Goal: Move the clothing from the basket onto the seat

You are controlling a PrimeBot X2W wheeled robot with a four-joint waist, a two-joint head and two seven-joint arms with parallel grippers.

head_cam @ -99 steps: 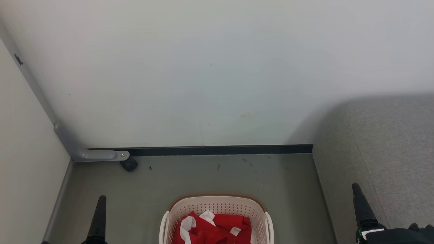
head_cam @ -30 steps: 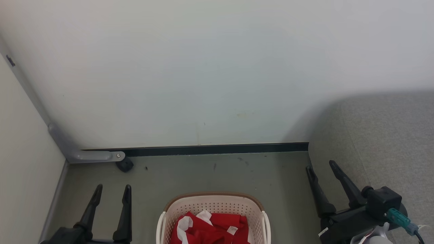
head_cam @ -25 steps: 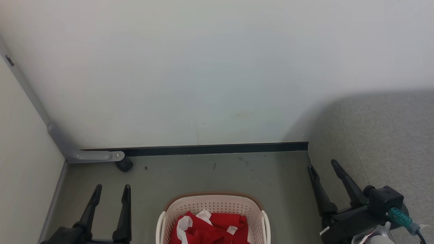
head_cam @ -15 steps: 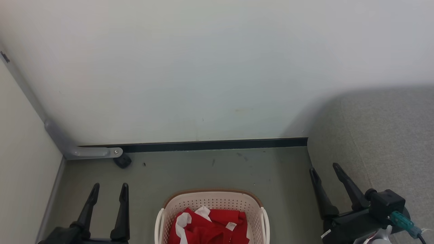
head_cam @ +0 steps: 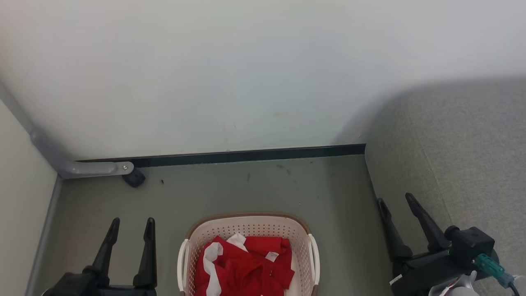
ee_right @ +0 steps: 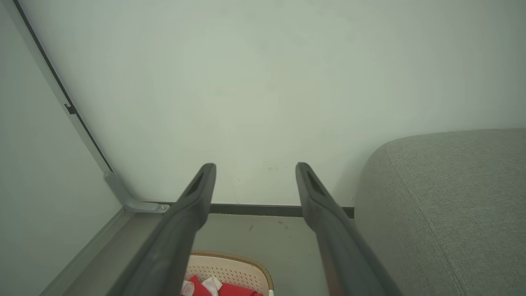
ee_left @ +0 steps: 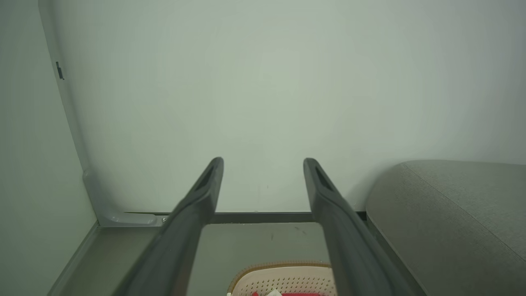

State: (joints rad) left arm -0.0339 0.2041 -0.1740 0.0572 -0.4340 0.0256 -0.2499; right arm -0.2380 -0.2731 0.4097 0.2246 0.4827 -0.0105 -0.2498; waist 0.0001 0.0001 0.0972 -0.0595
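Btm ctr of head view: basket (head_cam: 250, 230), cream plastic w/ perforated walls, brown rim and a white handle each side. Its near end is cut off by the frame's btm edge. Clothing (head_cam: 242, 271) lies bunched inside it, below the rim: red fabric w/ a white strip curling down the left side and a white piece at the top. Small white tag (head_cam: 271, 256) sits upper right on the heap; print too small to read.

Btm left: left gripper (head_cam: 133, 220), fingers spread apart and empty, over bare floor beside the basket, not touching it. Btm right: right gripper (head_cam: 395, 198), fingers likewise spread and empty, tips by the seat's front edge; contact or not, can't tell. White label (head_cam: 395, 280) on its body, unreadable; teal connector (head_cam: 489, 265) on its right side.

Floor (head_cam: 254, 185): grey-green w/ a few dark specks, open btwn basket and back wall and on both sides of the basket. Seat (head_cam: 464, 139) takes the right of the frame: grey woven fabric, rounded corner, a seam running down it, surface open.

Far edge: dark baseboard (head_cam: 246, 155) under a pale wall (head_cam: 246, 74). Mid left: grey bracket (head_cam: 94, 168) w/ a black caster (head_cam: 134, 179) at its end, well apart from the basket.
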